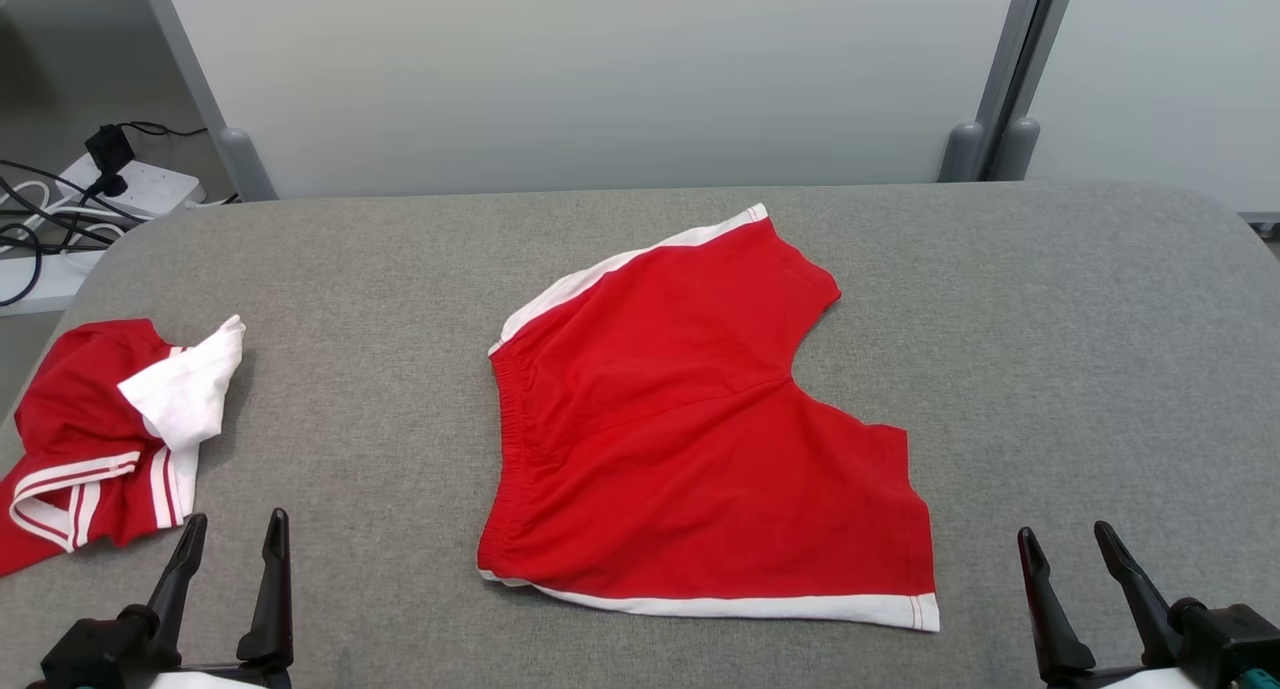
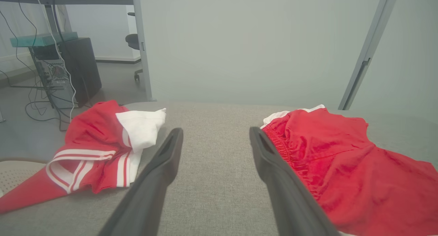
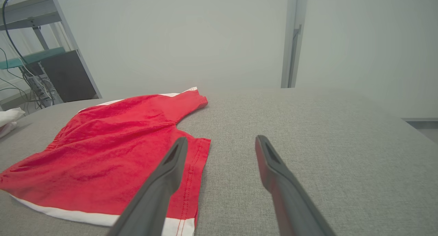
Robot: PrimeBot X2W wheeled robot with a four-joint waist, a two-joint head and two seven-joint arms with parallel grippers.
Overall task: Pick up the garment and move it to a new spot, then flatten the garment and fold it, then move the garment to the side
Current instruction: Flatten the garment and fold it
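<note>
Red shorts (image 1: 690, 419) show whole; crumpled garment (image 1: 80, 449) is cut off.

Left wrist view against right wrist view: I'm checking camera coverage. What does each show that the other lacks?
Left wrist: the open left gripper, stripes on the crumpled garment, an office chair. Right wrist: the open right gripper, the near leg's stitched hem on the red shorts. Shared: those shorts, the grey table, a dark computer case.
</note>
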